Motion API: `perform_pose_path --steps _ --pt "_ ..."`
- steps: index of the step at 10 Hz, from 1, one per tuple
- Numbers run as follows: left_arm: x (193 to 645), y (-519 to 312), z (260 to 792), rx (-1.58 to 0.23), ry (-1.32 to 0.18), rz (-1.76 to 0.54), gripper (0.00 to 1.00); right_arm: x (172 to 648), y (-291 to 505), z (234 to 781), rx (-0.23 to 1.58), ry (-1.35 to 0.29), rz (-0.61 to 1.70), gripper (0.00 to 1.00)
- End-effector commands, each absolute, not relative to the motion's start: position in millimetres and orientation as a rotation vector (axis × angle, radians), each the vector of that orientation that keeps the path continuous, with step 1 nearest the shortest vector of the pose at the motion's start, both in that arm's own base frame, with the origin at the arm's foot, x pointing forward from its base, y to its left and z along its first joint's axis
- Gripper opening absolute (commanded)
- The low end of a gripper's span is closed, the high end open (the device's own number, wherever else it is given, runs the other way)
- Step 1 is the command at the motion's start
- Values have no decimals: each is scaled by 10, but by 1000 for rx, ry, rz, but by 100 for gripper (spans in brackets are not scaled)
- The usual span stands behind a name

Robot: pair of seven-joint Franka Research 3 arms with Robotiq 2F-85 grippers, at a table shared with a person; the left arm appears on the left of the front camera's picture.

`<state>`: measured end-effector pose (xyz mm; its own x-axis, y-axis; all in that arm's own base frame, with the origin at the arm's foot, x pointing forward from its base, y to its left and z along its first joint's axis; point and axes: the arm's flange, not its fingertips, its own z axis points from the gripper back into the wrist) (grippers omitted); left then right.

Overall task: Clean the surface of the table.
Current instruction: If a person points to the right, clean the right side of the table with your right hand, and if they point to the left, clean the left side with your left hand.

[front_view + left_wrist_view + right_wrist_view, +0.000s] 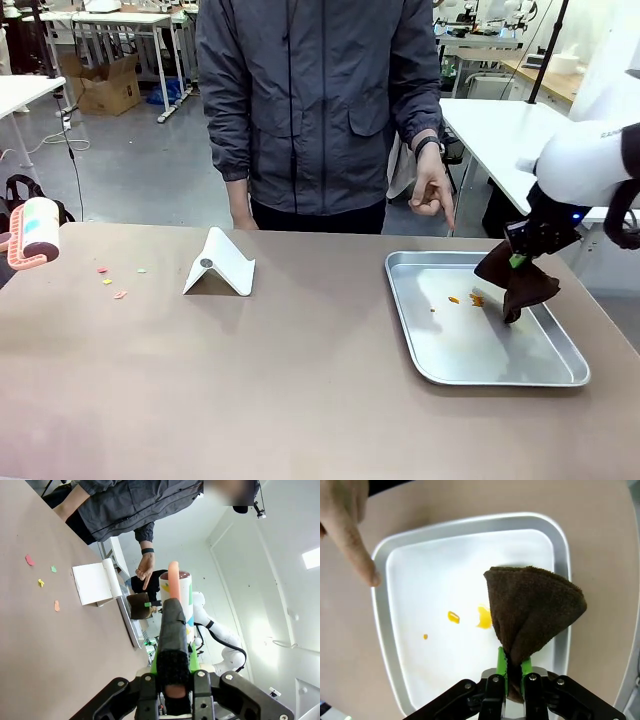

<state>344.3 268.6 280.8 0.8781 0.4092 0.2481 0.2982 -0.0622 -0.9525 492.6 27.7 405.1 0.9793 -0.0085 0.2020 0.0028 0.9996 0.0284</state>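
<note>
Table (300, 400) — tray (470, 340) near right edge

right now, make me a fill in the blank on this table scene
The right gripper is shut on a brown ____ over the tray.
The left gripper holds a lint roller with a ____ handle.
Paper scraps lie on the table, to the robot's ____ of the white stand.
Missing: cloth, pink, left.
</note>
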Motion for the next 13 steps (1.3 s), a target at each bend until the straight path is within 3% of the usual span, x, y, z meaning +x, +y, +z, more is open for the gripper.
perform_pose_path --steps 1,4,9,13 --pt "3396 2670 2840 -1652 -561 81 17 5084 445 3937 -29 -157 -18 12" --pt "3396 2670 2840 -1652 -561 81 17 5139 636 3714 52 -126 -11 12" --pt "3396 2670 2840 -1652 -561 81 17 5096 934 3365 343 -27 67 12" --pt "3396 2670 2840 -1652 -561 81 17 4948 1290 3303 389 -39 174 12"
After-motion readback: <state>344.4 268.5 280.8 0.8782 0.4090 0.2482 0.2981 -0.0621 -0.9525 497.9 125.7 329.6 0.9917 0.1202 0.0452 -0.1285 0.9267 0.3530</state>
